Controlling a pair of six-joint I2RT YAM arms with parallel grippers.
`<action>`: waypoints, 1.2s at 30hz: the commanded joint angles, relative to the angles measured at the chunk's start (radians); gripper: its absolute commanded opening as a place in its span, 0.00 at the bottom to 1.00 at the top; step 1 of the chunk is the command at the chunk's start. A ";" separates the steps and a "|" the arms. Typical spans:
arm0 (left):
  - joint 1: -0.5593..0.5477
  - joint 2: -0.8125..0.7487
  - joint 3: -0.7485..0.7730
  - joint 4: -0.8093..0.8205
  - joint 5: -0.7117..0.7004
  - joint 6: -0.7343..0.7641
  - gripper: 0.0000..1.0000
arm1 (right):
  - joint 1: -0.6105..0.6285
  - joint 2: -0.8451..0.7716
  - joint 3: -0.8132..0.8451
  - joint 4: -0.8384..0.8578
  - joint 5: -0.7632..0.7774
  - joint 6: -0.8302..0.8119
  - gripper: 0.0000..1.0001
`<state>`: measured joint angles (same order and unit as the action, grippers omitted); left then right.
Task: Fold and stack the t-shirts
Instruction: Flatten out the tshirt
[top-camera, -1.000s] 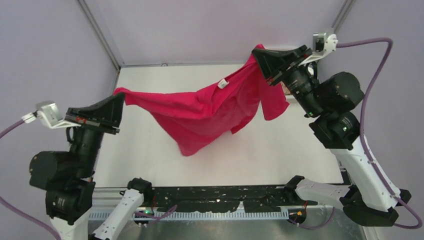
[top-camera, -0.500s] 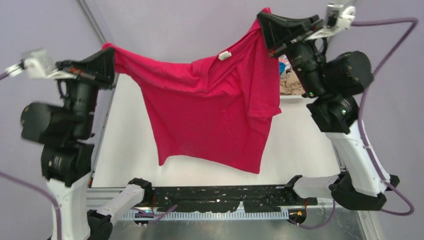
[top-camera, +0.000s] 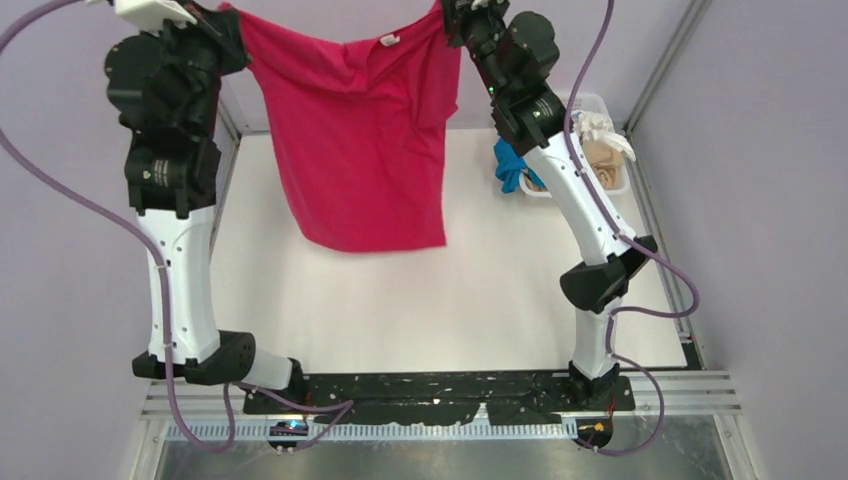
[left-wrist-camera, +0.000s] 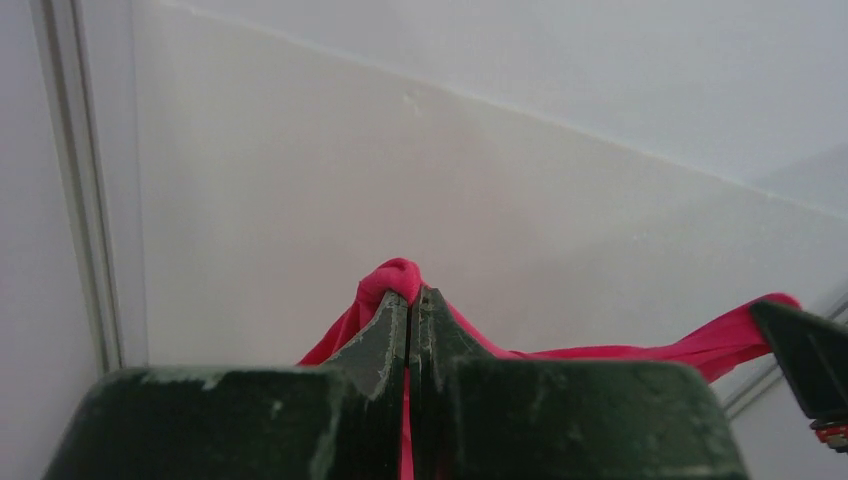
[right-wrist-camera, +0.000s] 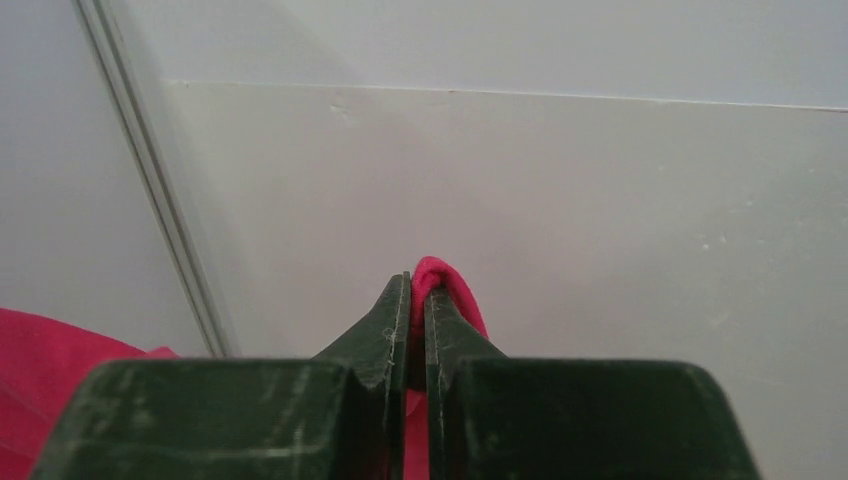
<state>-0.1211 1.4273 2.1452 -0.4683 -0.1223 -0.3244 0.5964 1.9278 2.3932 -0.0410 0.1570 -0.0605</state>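
1. My left end effector (left-wrist-camera: 408, 300) is pinched tight on a nub of the magenta t-shirt (left-wrist-camera: 393, 279). The cloth pokes out above the tips and trails off to the right.
2. My right end effector (right-wrist-camera: 410, 290) is clamped the same way on the other shoulder, with a red fold showing at its tips.
3. Seen from overhead, both are raised high at the far side and well apart. The shirt hangs between them by its shoulders, collar label at the top and hem lowest, above the tabletop (top-camera: 480, 300). I cannot tell whether the hem touches.
4. I judge the step in hand to be laying the shirt flat for folding. To do it well, I would:
   - widen the two grips until the sagging top edge is taut;
   - lower both in step so the hem lands first;
   - drag the shirt so the body settles without bunching;
   - watch the sleeve on the right, which hangs folded over the front;
   - let go only once the shoulders lie flat.
5. Farther right stands the white basket (top-camera: 598, 98) holding other t-shirts, with a blue shirt (top-camera: 510, 165) draped at its edge. My right arm should stay clear of it.
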 joint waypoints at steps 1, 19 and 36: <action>0.026 -0.017 0.207 0.010 0.037 0.040 0.00 | -0.053 -0.069 0.138 0.131 -0.092 0.115 0.05; 0.024 -0.795 -1.465 0.152 0.207 -0.503 0.00 | -0.061 -0.671 -1.240 -0.015 -0.084 0.361 0.05; -0.216 -0.800 -2.019 0.198 0.626 -0.686 0.28 | -0.123 -0.602 -1.454 -0.546 0.427 0.501 0.06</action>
<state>-0.2512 0.6128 0.1387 -0.3763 0.4156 -0.9756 0.4801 1.3010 0.9459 -0.4828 0.3897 0.3927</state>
